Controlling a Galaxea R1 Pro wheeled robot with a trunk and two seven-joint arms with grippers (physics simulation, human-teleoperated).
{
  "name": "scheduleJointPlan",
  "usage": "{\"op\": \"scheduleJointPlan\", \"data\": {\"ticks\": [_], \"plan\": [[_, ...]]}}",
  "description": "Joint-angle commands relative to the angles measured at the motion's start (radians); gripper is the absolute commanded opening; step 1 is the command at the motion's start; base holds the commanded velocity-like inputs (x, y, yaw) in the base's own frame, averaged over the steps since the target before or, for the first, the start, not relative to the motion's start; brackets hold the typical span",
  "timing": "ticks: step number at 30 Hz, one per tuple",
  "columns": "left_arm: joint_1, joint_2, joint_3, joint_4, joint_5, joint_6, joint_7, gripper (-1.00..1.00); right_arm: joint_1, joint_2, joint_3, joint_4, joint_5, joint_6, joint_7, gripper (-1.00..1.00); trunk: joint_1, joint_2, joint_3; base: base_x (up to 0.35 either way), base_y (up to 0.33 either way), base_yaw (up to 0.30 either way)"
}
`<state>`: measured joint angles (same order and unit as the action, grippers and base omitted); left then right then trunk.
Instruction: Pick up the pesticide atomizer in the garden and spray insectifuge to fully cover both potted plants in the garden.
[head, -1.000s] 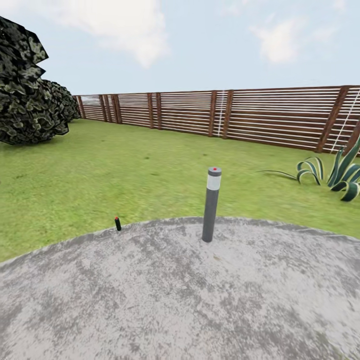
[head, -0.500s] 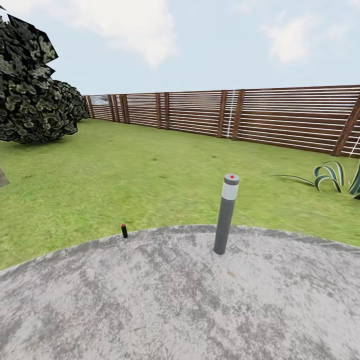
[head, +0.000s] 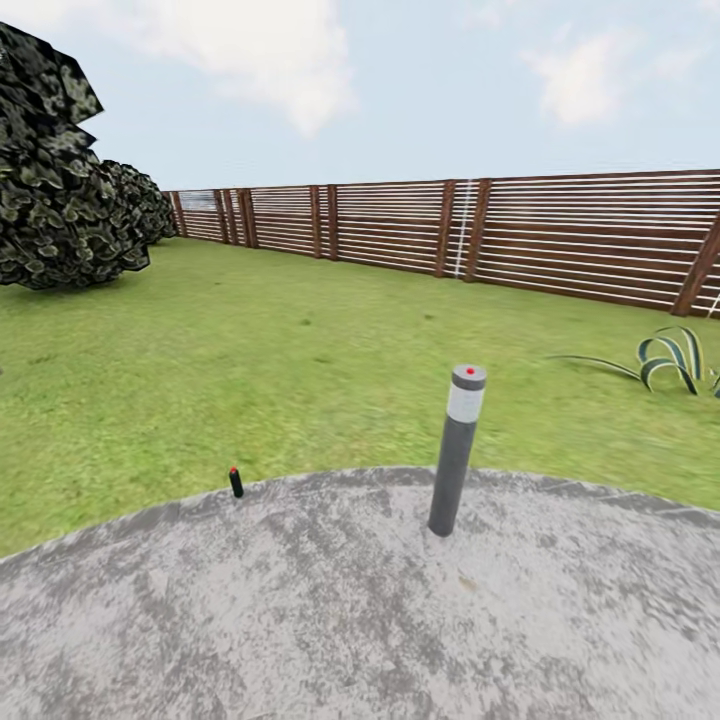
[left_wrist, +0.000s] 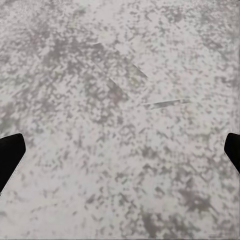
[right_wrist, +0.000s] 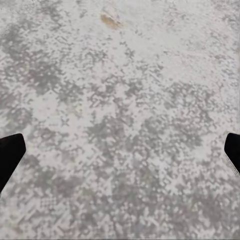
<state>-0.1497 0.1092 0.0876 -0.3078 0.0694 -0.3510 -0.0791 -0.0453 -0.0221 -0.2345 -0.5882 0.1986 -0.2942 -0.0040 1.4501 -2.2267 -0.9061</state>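
A grey post light (head: 455, 450) stands on the paved patio (head: 360, 620), a tiny black stake (head: 236, 482) at its edge; lawn (head: 300, 350), fence (head: 480, 235), bush (head: 60, 200) behind. Both claws (left_wrist: 120, 150) (right_wrist: 120, 150) spread wide, holding nothing; atomizer unseen

Grey bollard (head: 455, 455) stood upright near patio's (head: 330, 620) far edge, right of centre. Small black stake (head: 236, 482) at the edge, well left. Patio between them open; lawn (head: 300, 370) beyond ran unobstructed to fence (head: 560, 235).

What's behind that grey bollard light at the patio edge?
Behind the grey bollard light lies open lawn, then the brown slatted fence. The post hides a thin strip of grass. Grippers: open, over paving.
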Motion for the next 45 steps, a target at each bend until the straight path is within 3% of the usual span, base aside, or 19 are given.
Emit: {"op": "scheduleJointPlan", "data": {"ticks": [1, 18, 31, 35, 42, 45], "plan": [[-0.001, 0.0, 0.004, 0.001, 0.007, -0.002, -0.008, 1.0, -0.001, 0.001, -0.004, 0.001, 0.01, -0.003, 0.0, 1.0, 0.0, 0.0, -0.001, 0.338, -0.006, 0.036], [-0.001, 0.0, 0.004, 0.001, 0.007, -0.002, -0.008, 1.0, -0.001, 0.001, -0.005, 0.001, 0.01, -0.003, -0.001, 1.0, 0.0, 0.0, -0.001, 0.337, 0.044, 0.245], [-0.001, -0.001, 0.004, 0.001, 0.007, -0.002, -0.007, 1.0, -0.001, 0.001, -0.003, 0.001, 0.012, -0.003, -0.001, 1.0, 0.0, 0.0, -0.001, 0.32, 0.112, 0.019], [-0.024, 0.018, 0.008, -0.004, 0.012, -0.025, 0.001, 1.0, -0.001, 0.004, -0.005, -0.002, 0.012, -0.008, -0.002, 1.0, 0.0, 0.0, -0.001, 0.0, 0.0, 0.0], [-0.001, 0.017, 0.009, -0.004, 0.012, -0.031, 0.002, 1.0, -0.001, 0.043, -0.006, 0.009, 0.01, -0.007, -0.002, 1.0, 0.0, 0.0, -0.001, 0.0, 0.0, 0.0], [0.0, 0.017, 0.009, -0.004, 0.012, -0.031, 0.002, 1.0, -0.001, 0.045, -0.008, 0.009, 0.009, -0.007, -0.003, 1.0, 0.0, 0.0, -0.001, 0.0, 0.0, 0.0]]}}
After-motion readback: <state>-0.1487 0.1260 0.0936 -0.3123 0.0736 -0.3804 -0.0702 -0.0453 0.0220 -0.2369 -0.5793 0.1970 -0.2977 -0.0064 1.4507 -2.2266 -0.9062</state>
